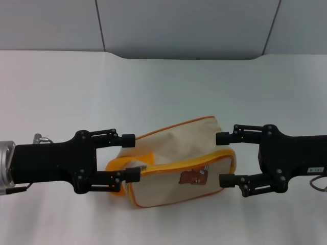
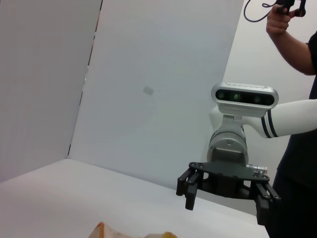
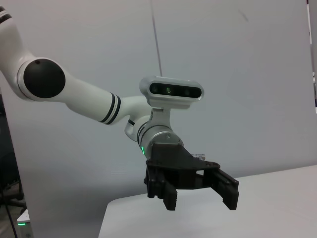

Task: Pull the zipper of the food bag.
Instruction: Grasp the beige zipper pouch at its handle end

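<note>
The food bag [image 1: 168, 145], beige canvas with orange-yellow piping and a brown bear print [image 1: 193, 177], lies on its side at the middle of the white table. Its orange-yellow zipper [image 1: 171, 168] runs along the near upper edge. A small silvery tab [image 1: 207, 167] hangs just above the bear. The loop handle [image 1: 114, 166] is at the bag's left end. My left gripper [image 1: 131, 157] is open, its fingertips on either side of that left end. My right gripper [image 1: 224, 158] is open, straddling the bag's right end. Neither holds anything.
The white table [image 1: 163, 87] ends at grey wall panels behind. The left wrist view shows my right gripper [image 2: 225, 201], a sliver of the bag [image 2: 101, 231] and a person [image 2: 297, 44] standing beyond. The right wrist view shows my left gripper [image 3: 200, 200].
</note>
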